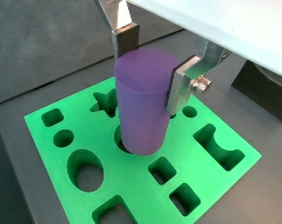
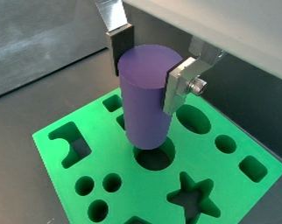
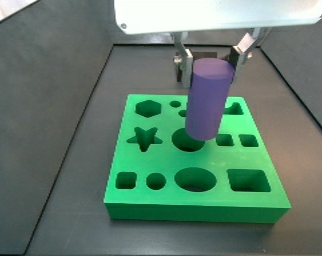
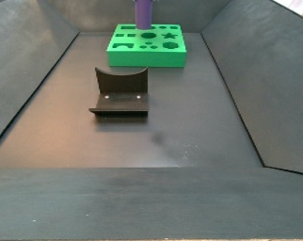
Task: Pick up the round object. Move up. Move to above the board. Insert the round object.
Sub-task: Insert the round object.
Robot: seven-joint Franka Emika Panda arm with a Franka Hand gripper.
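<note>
Dark floor [image 4: 167, 132], board [image 3: 257, 200], peg [image 3: 208, 95] in gripper [image 3: 211, 62]

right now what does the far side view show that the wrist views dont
Only the side view: the whole fixture, a dark L-shaped bracket on the floor, apart from the board and nearer the camera, plus the enclosure walls. The hand is cut off at that picture's top edge.

Only a wrist view: the hand, its silver fingers with dark pads clamped on the upper part of the purple peg, and the peg's lower end hanging above a round hole.

Both: the green board with its cut-outs and the peg standing upright over it.
</note>
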